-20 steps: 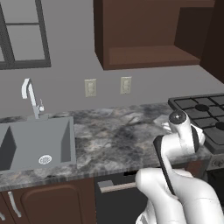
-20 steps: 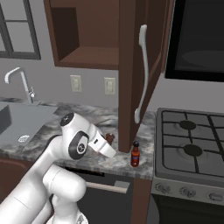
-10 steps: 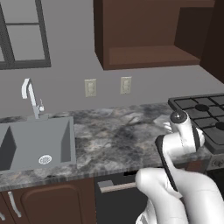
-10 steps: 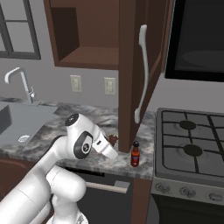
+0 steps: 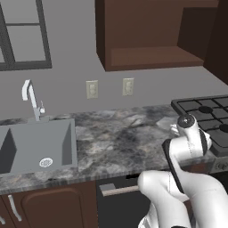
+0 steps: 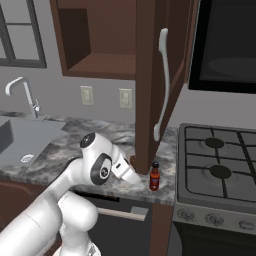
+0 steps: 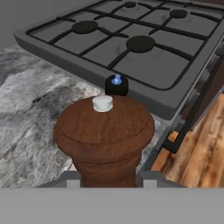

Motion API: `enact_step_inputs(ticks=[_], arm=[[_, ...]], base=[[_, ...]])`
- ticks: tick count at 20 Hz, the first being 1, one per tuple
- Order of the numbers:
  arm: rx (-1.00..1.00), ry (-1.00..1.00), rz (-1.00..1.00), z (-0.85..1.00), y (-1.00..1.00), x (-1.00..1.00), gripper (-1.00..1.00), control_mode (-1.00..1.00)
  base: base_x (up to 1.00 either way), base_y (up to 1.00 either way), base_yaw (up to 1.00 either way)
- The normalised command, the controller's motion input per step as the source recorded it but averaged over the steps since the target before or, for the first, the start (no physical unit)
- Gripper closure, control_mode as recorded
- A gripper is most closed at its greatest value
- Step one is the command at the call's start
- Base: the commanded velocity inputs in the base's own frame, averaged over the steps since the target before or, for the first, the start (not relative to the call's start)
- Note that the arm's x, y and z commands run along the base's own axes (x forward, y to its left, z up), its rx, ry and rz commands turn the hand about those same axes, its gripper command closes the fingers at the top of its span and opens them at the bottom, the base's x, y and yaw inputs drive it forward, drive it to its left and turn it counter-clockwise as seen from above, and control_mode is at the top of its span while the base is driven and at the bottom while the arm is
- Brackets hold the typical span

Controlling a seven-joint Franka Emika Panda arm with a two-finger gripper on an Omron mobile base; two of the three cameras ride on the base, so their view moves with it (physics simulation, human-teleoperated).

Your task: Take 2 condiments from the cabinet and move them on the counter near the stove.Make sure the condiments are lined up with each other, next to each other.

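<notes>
The desk (image 5: 116, 142) lies open and bare from the sink (image 5: 35, 147) across to the stove (image 6: 220, 165), so there is wide room on that stretch. Near the stove the way narrows: the sauce bottle (image 6: 155, 176) stands at the front edge, just beside the stove's rim, and the hanging cabinet door (image 6: 155, 75) drops close behind it. The pepper mill (image 7: 105, 135) is between my gripper's fingers, with the bottle's cap (image 7: 116, 84) just beyond it
</notes>
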Motion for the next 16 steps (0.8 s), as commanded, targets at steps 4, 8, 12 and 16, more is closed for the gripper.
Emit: enact_step_inputs(ticks=[4, 8, 12, 16], arm=[[-0.09, -0.12, 0.0, -0.64, 0.0, 0.0, 1.0, -1.0], [-0.03, 0.0, 0.04, -0.46, 0.0, 0.0, 1.0, -1.0], [-0.02, 0.0, 0.16, -0.35, 0.0, -0.07, 1.0, -1.0], [-0.01, 0.0, 0.18, -0.34, 0.0, -0.06, 1.0, -1.0]], base=[[0.0, 0.0, 0.0], [0.0, 0.0, 0.0], [0.0, 0.0, 0.0], [0.0, 0.0, 0.0]])
